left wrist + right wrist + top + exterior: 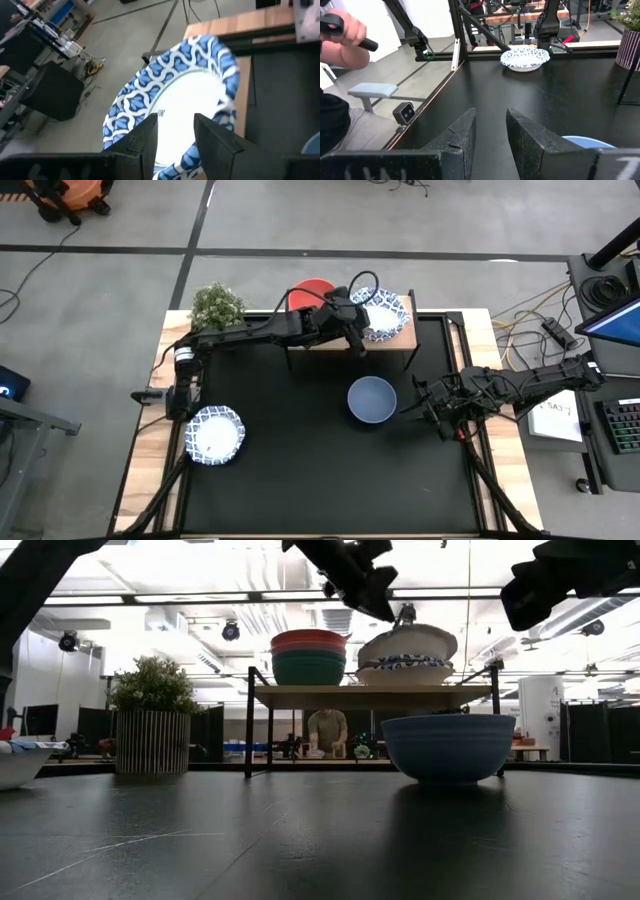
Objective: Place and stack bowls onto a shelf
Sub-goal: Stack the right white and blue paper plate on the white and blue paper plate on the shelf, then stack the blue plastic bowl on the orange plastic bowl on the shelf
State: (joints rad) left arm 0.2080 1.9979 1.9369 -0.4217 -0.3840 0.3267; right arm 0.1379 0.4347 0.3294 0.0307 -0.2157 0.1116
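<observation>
The shelf (402, 340) stands at the table's far edge. On its left half sits a stack of red, pink and green bowls (308, 656). On its right half lies a blue-patterned bowl (405, 671), and a second patterned bowl (410, 642) leans tilted on it. My left gripper (357, 320) reaches over the shelf and is open at that tilted bowl (190, 95). A plain blue bowl (372, 400) rests on the mat at mid-table. Just right of it hangs my right gripper (428, 405), open and holding nothing. Another patterned bowl (215, 435) sits near the left edge. My left gripper is open by the tilted patterned bowl. The fingers come slanting down from the table's left. The bowl is tipped, with its lower side (372, 662) on the patterned bowl beneath it.
A potted plant (217, 307) stands left of the shelf at the far edge. A person's hand (340, 25) with a controller shows beyond the table's near edge. The black mat (300, 470) is bare toward the near edge.
</observation>
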